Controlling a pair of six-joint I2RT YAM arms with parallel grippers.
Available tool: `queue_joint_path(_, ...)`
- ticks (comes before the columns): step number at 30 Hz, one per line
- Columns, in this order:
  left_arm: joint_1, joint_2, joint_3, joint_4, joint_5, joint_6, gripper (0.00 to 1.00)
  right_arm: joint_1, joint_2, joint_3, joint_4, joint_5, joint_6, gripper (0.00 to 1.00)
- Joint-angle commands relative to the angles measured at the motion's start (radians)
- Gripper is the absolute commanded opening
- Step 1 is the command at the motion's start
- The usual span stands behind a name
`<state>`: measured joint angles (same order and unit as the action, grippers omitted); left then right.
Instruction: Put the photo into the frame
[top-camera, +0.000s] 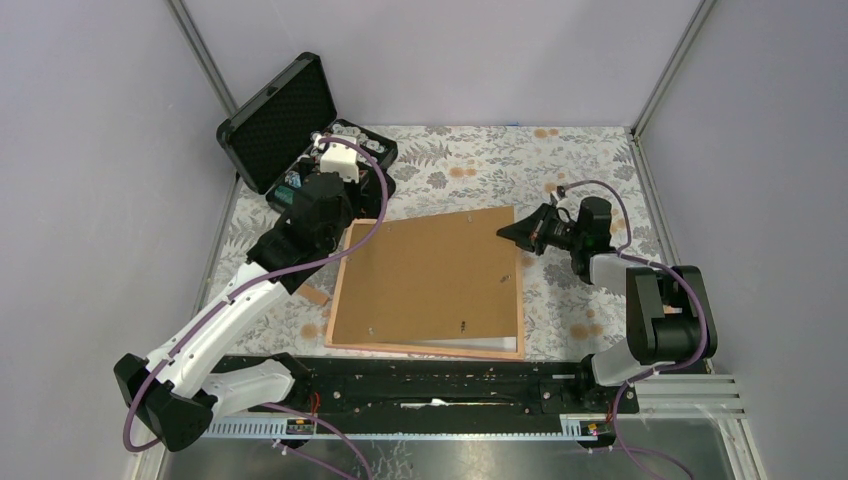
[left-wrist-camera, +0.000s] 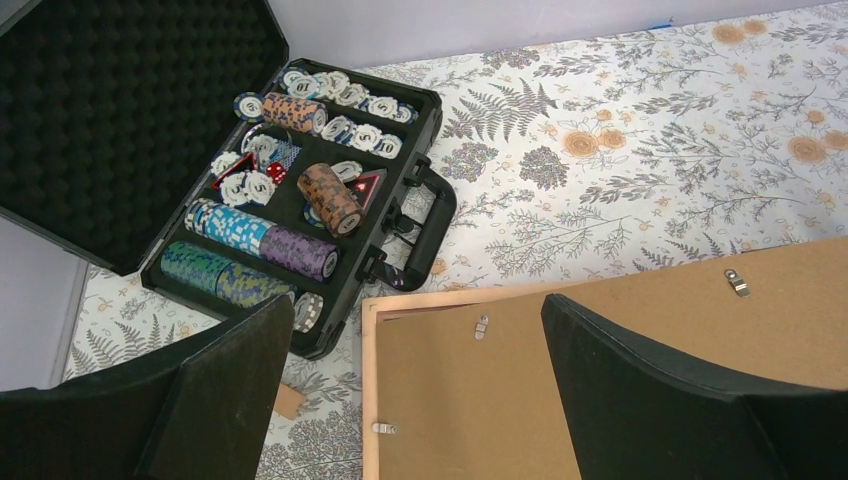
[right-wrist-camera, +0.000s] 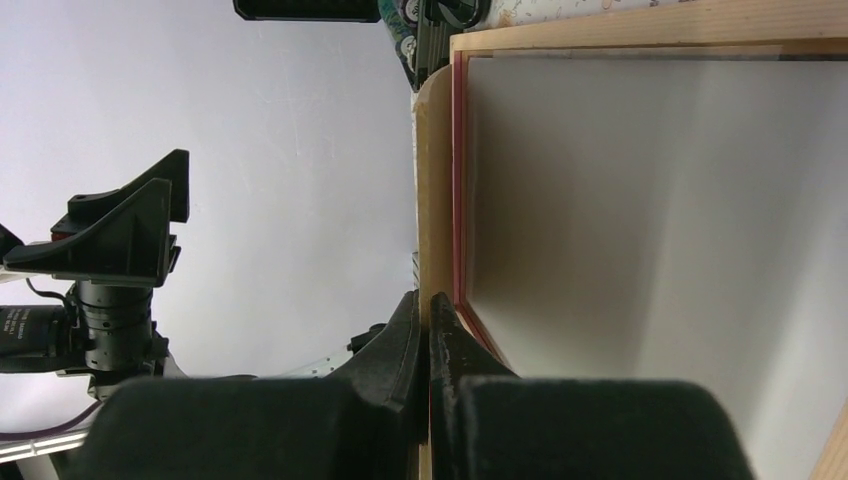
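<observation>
The frame (top-camera: 336, 300) lies flat on the table, back up, its pinkish-orange border showing. The brown backing board (top-camera: 430, 280) rests over it, raised at its far right corner. My right gripper (top-camera: 512, 233) is shut on that corner; the right wrist view shows the fingers (right-wrist-camera: 428, 305) clamped on the thin board edge (right-wrist-camera: 433, 180). Under the lifted board a plain white sheet (right-wrist-camera: 650, 250), which looks like the photo's back, lies inside the frame border (right-wrist-camera: 650, 25); its white edge also shows at the near right (top-camera: 485, 346). My left gripper (left-wrist-camera: 417, 310) is open and empty above the frame's far left corner (left-wrist-camera: 370, 330).
An open black foam-lined case (top-camera: 285, 120) with poker chips (left-wrist-camera: 260, 235) stands at the back left, close to the frame corner. A small brown scrap (left-wrist-camera: 288, 400) lies left of the frame. The floral cloth (top-camera: 480, 165) covers the table; grey walls stand on three sides.
</observation>
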<state>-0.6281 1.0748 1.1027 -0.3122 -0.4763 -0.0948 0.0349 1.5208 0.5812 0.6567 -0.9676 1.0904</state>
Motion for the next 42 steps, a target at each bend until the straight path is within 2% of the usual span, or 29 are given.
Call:
queue_joint_path(1, 0.006, -0.025, 0.000, 0.059, 0.017, 0.006, 0.99, -0.022, 0.004, -0.011, 0.061, -0.070, 0.016, 0.00)
queue_joint_path(8, 0.006, -0.020, -0.002, 0.060, 0.025, 0.001, 0.99, -0.094, -0.025, -0.019, 0.035, -0.106, -0.003, 0.00)
queue_joint_path(11, 0.005, -0.022, -0.002, 0.061, 0.029, 0.000, 0.99, -0.096, -0.029, -0.010, -0.048, -0.097, -0.073, 0.00)
queue_joint_path(15, 0.005, -0.018, -0.003, 0.061, 0.036, -0.003, 0.99, -0.095, -0.010, -0.026, -0.034, -0.106, -0.085, 0.00)
queue_joint_path(21, 0.011, -0.005, 0.001, 0.058, 0.058, -0.019, 0.99, -0.072, 0.041, -0.047, 0.140, -0.117, 0.005, 0.00)
queue_joint_path(30, 0.018, 0.043, 0.010, 0.036, 0.094, -0.112, 0.99, -0.042, 0.195, -0.101, 0.618, -0.109, 0.280, 0.00)
queue_joint_path(35, 0.058, 0.065, 0.018, -0.065, 0.171, -0.270, 0.99, -0.005, 0.279, -0.097, 0.684, -0.104, 0.266, 0.00)
queue_joint_path(38, 0.130, 0.027, -0.039, -0.102, 0.222, -0.323, 0.99, -0.003, 0.310, -0.103, 0.731, -0.120, 0.255, 0.00)
queue_joint_path(42, 0.233, -0.037, -0.140, -0.140, 0.259, -0.365, 0.99, -0.004, 0.329, -0.102, 0.685, -0.121, 0.195, 0.00)
